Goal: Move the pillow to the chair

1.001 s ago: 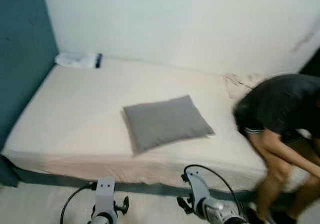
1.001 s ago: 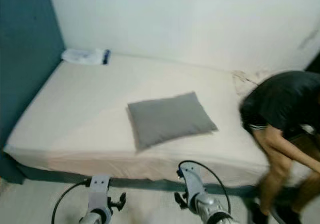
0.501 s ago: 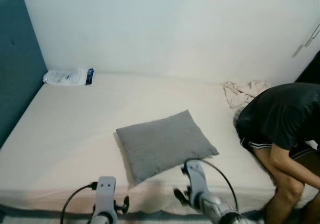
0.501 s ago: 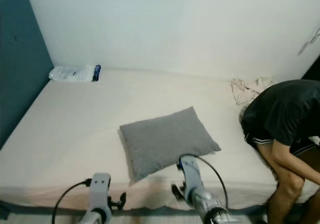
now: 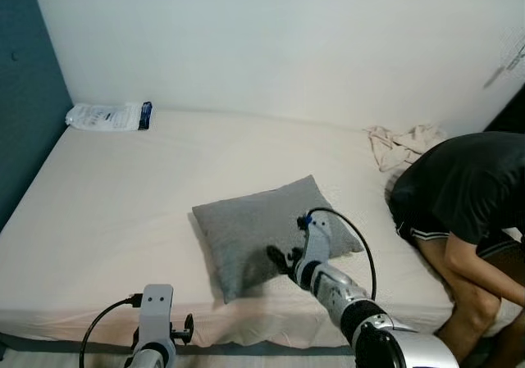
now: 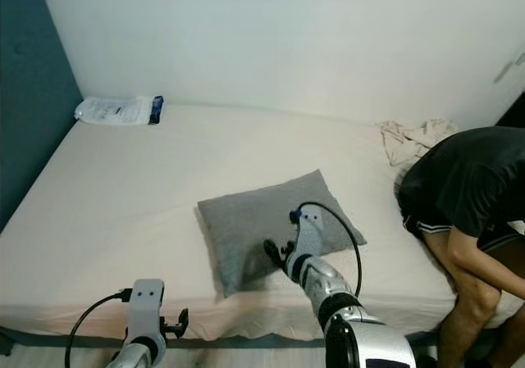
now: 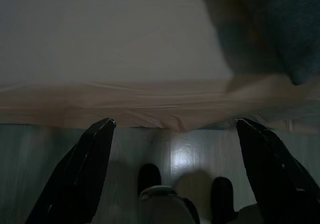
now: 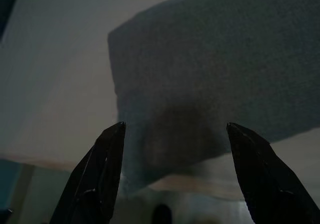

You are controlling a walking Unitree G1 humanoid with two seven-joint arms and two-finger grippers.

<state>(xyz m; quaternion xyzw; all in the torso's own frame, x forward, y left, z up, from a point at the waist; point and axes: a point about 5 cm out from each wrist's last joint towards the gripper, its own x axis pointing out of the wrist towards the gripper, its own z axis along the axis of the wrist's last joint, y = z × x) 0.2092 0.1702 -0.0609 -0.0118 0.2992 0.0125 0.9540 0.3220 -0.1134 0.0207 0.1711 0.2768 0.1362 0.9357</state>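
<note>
The right pincer [image 5: 283,261] is reaching out over the near edge of the gray pillow [image 5: 262,229], low in the middle of the frame, and its two black fingers [image 8: 97,174] are spread wide with nothing between them. In the right wrist view the pillow [image 8: 215,84] lies just past the fingertips. The pillow rests flat on the bed [image 5: 123,196], near the front edge and a bit right of the middle. The left pincer [image 5: 187,329] hangs low at the lower left of the frame, in front of the bed's edge, and its fingers [image 7: 80,169] are wide apart too, holding nothing. A white packet with a dark end [image 5: 107,115] lies on the bed in the upper left, by the white wall [image 5: 271,40] and the blue headboard [image 5: 25,97]. A crumpled light cloth [image 5: 402,143] sits on the bed toward the upper right. A person in a dark shirt [image 5: 463,192] is bent over at the right side of the frame, sitting on the bed.
</note>
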